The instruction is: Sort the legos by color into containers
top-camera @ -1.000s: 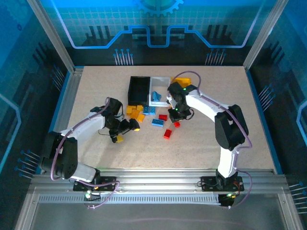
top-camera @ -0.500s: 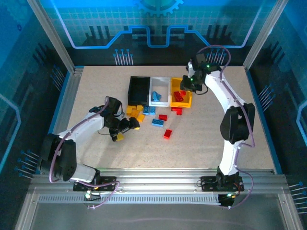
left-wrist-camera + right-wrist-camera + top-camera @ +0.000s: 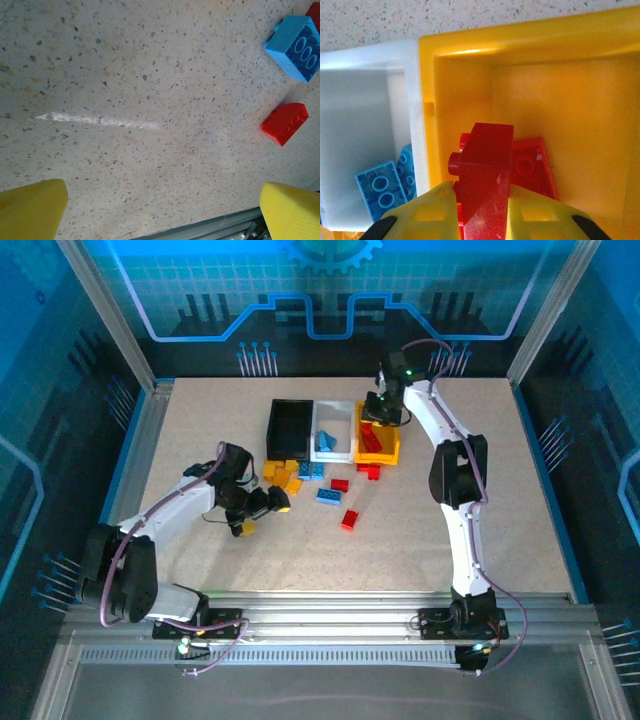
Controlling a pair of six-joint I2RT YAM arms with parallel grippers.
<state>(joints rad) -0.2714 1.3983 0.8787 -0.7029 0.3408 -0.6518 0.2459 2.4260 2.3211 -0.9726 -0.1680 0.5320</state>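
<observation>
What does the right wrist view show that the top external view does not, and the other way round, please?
Right wrist: the right gripper clamping a red brick over the yellow bin, and the hollow undersides of blue bricks. Top external: the black bin, loose bricks on the table, the left gripper. Both: the yellow bin, and the white bin holding the blue bricks.

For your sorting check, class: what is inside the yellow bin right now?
The yellow bin holds a flat red brick on its floor. The right gripper grips a second red brick over it. The floor beneath them is hidden.
</observation>
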